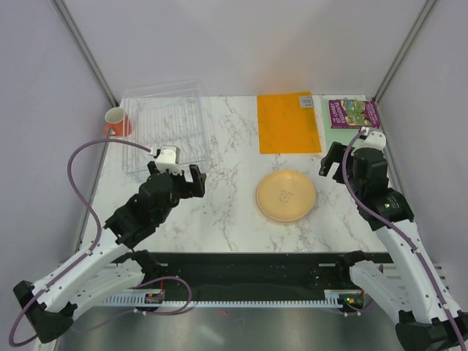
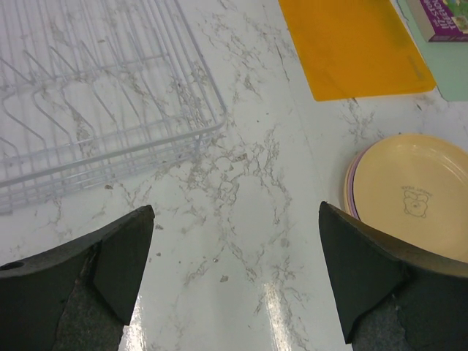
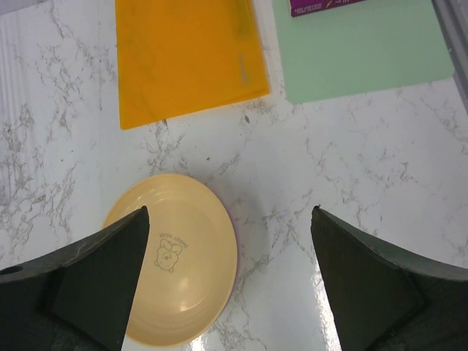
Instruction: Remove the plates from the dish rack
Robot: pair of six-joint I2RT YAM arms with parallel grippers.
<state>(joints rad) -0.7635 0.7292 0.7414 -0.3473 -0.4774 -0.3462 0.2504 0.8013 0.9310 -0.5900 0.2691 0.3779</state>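
Right of centre in the overhead frame, showing the plates stacked flat on the marble table, hollow side up, yellow on top, with a purple-pink rim peeking out below in the left wrist view; exact count in the stack not clear. Round, so without a long axis; small printed figure on the top plate roughly upright. No plates visible in the dish rack, upper left, long side apparently running top to bottom of the frame. Left gripper spread wide and holding nothing, at the rack's lower right corner; right gripper equally wide and empty, up and to the right of the stack. Judged to be the closing step of the unloading. Next, probably only drawing both arms back without nudging the stack.
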